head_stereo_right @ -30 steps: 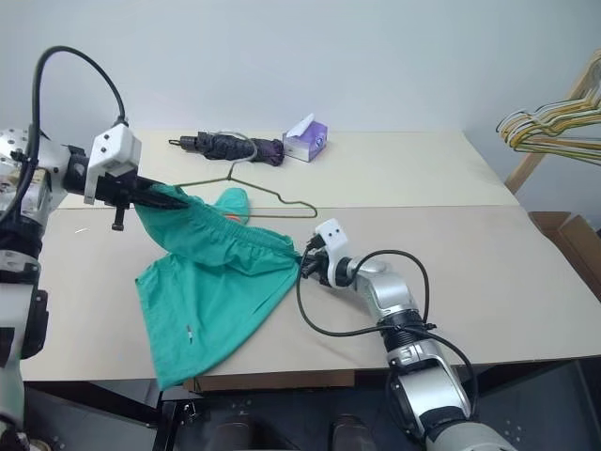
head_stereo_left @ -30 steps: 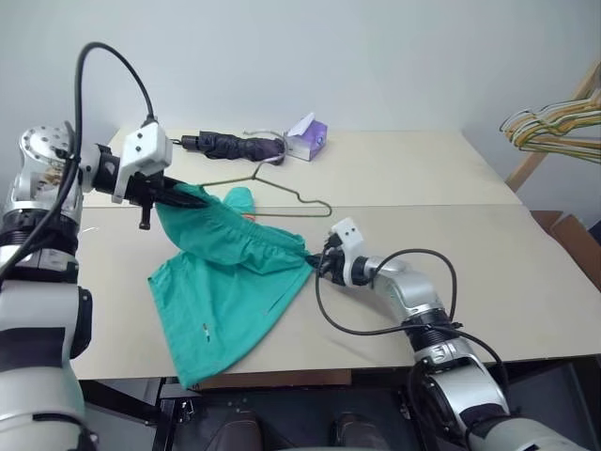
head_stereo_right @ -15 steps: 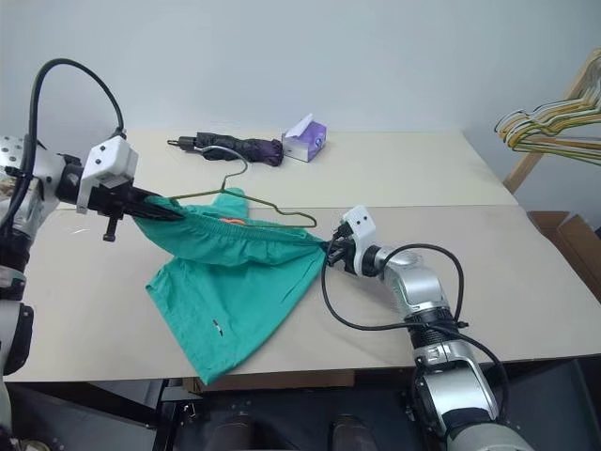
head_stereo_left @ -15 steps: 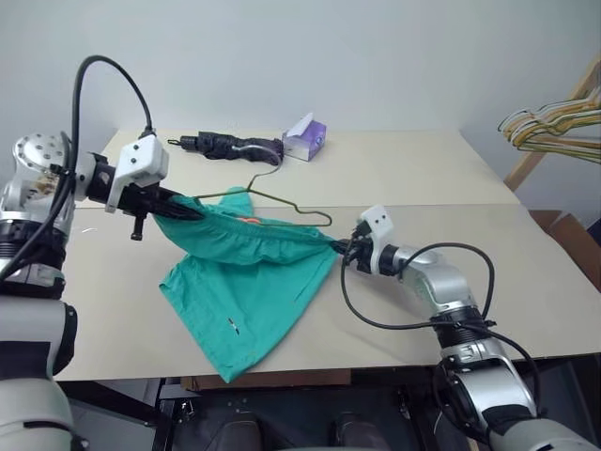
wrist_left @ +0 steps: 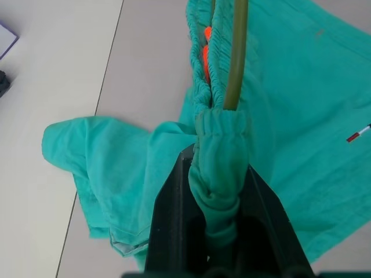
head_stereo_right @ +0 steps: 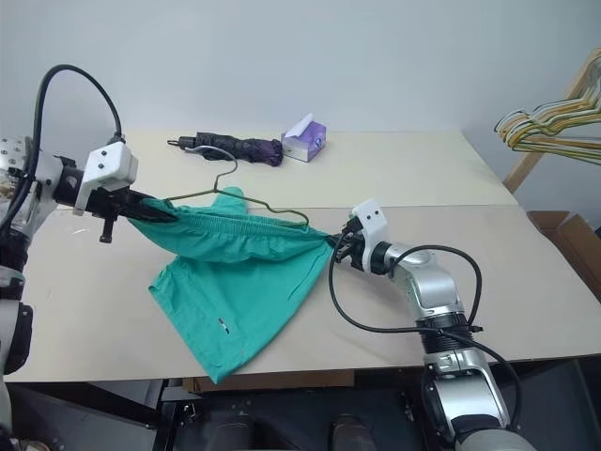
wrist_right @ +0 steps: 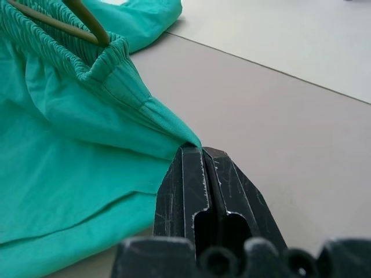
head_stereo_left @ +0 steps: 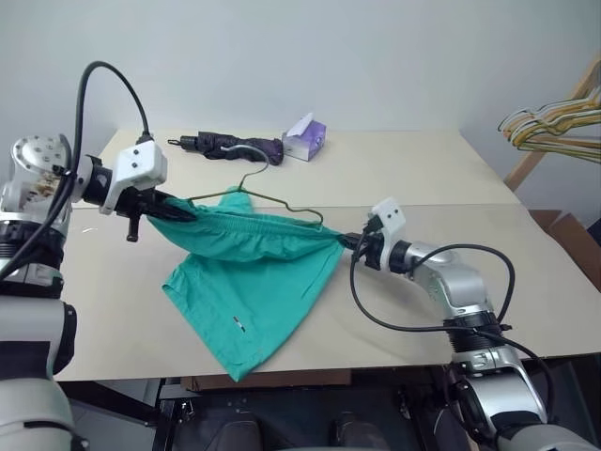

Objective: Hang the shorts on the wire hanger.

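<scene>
Both grippers stretch shorts (head_stereo_left: pixel 249 272) waistband over wire hanger (head_stereo_left: pixel 282 200): left gripper (wrist_left: pixel 215 191) clamped on waistband w/ wire, right gripper (wrist_right: pixel 200 159) pinching opposite end.

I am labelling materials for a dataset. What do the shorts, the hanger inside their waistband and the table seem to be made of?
The shorts: thin teal woven fabric, matte; it drapes and gathers at the elastic waistband.
The wire hanger: thin bent metal wire, dull greenish-grey; it could be coated.
The table: smooth beige board, probably laminate or painted wood, with a seam between two panels.
</scene>
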`<move>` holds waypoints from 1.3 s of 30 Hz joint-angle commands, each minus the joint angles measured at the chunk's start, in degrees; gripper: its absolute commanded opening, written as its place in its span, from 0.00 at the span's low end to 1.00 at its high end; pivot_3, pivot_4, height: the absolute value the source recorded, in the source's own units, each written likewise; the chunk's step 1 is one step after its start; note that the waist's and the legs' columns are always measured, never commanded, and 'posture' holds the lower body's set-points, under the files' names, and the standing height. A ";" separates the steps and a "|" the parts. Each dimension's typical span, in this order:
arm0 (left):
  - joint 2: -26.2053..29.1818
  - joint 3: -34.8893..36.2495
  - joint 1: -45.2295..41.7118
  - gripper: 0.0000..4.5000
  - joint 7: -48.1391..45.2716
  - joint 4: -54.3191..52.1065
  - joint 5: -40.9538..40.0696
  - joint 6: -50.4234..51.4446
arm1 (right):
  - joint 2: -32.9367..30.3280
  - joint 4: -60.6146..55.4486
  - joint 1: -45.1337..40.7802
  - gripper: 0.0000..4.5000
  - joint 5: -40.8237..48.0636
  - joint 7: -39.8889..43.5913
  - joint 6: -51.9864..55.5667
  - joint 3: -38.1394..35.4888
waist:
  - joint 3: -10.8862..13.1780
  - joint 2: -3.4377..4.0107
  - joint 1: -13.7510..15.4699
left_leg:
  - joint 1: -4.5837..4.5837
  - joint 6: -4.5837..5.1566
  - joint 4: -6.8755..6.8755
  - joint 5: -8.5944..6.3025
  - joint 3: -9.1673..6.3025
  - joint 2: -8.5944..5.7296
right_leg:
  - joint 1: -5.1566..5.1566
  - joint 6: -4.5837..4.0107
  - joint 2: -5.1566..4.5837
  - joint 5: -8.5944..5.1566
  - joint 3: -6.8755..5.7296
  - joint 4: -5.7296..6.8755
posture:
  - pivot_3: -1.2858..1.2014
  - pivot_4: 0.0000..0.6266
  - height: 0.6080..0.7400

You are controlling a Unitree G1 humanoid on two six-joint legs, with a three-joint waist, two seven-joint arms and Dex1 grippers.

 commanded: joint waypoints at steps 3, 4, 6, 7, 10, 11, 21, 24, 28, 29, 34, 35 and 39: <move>3.84 1.43 -1.81 0.02 2.26 3.38 5.45 -1.61 | -4.76 0.44 0.60 0.01 -0.82 -4.22 1.43 -6.17 | 0.00 0.00 0.01 | 0.00 0.00 0.00 0.00 0.00 0.00 | 0.00 0.00 0.00 0.00 0.00 0.00 | 0.56 0.00 1.00; 3.94 1.34 -1.89 0.02 2.66 3.88 6.11 -2.04 | -4.97 0.55 0.49 0.01 -0.75 -4.37 1.50 -6.25 | 0.00 0.00 0.02 | 0.00 0.00 0.00 0.00 0.00 0.00 | 0.00 0.00 0.00 0.00 0.00 0.00 | 0.56 0.00 1.00; 4.10 1.25 -2.13 0.02 3.26 4.85 7.25 -2.63 | -5.33 0.62 0.38 0.01 -0.51 -4.46 1.57 -6.22 | 0.00 0.00 0.02 | 0.00 0.00 0.00 0.00 0.00 0.00 | 0.00 0.00 0.00 0.00 0.00 -0.01 | 0.56 0.00 1.00; 4.15 1.24 -2.28 0.02 3.50 5.29 7.74 -2.97 | -5.46 0.62 0.36 0.01 -0.40 -4.50 1.56 -6.17 | 0.00 0.00 0.02 | 0.00 0.00 0.00 0.00 0.00 0.00 | 0.00 0.00 0.00 0.00 0.00 0.00 | 0.56 0.00 1.00; 4.13 1.06 -2.69 0.02 4.75 6.35 9.36 -3.34 | -5.74 0.13 0.24 0.01 -0.44 -4.56 1.33 -5.67 | 0.00 0.00 -0.02 | 0.00 0.00 0.00 0.00 0.01 0.00 | 0.00 0.00 0.00 0.00 0.00 0.00 | 0.56 0.00 1.00; 4.10 1.00 -2.78 0.02 4.98 6.59 9.77 -3.46 | -5.77 -0.05 0.22 0.01 -0.48 -4.56 1.31 -5.54 | 0.00 0.00 0.00 | 0.00 0.00 0.00 0.00 0.01 0.00 | 0.00 0.00 0.00 0.00 0.00 0.00 | 0.56 0.00 1.00; 0.13 2.73 -2.12 0.02 6.62 5.25 8.71 -3.68 | -9.42 -13.11 -8.09 0.01 -2.13 1.35 4.02 3.06 | 0.00 0.00 -0.03 | -0.01 0.00 0.00 0.00 0.02 0.00 | -0.04 0.00 -0.01 0.00 0.01 0.01 | 0.56 0.00 1.00; -1.47 3.17 -2.58 0.02 7.78 5.45 8.52 -3.43 | -11.60 -15.75 -12.33 0.01 -4.12 4.99 4.53 8.14 | 0.00 0.00 0.04 | 0.00 0.00 0.00 0.00 0.01 0.01 | -0.03 0.00 0.00 0.00 0.00 0.01 | 0.56 0.00 1.00; -3.49 4.67 -3.07 0.02 7.29 5.01 6.71 -2.48 | -13.16 -16.04 -17.00 0.01 -7.16 9.53 4.20 13.92 | 0.00 0.00 0.04 | -0.02 0.00 0.00 0.00 0.02 0.00 | -0.04 0.00 -0.01 0.00 -0.01 -0.01 | 0.56 0.00 1.00; -3.86 5.02 -3.13 0.02 6.85 4.75 6.38 -2.14 | -13.13 -15.80 -18.07 0.01 -7.56 10.43 4.11 14.79 | 0.00 0.00 0.03 | -0.02 0.00 0.00 0.00 0.03 0.00 | -0.04 0.00 -0.01 0.00 -0.01 0.00 | 0.56 0.00 1.00; -4.68 5.10 -2.53 0.02 7.35 4.67 7.57 -3.21 | -11.31 -13.19 -22.09 0.01 -10.28 11.32 1.79 16.71 | 0.00 0.00 0.02 | -0.02 0.00 0.00 0.00 0.02 0.00 | -0.04 0.00 -0.01 0.00 -0.02 0.00 | 0.56 0.00 1.00; -4.81 5.15 -2.36 0.02 7.43 4.60 7.55 -3.16 | -11.00 -12.90 -22.73 0.01 -10.77 11.54 1.18 16.96 | 0.00 0.00 0.02 | -0.02 0.00 0.00 0.00 0.03 0.00 | -0.04 0.00 -0.01 0.00 -0.02 0.00 | 0.56 0.00 1.00; -5.29 5.66 -1.51 0.02 7.22 3.50 6.69 -2.80 | -9.10 -11.60 -24.42 0.01 -12.91 10.38 -1.76 16.90 | 0.00 0.00 0.06 | -0.03 0.00 0.00 0.00 0.02 0.00 | -0.06 0.00 -0.01 0.00 -0.02 0.01 | 0.56 0.00 1.00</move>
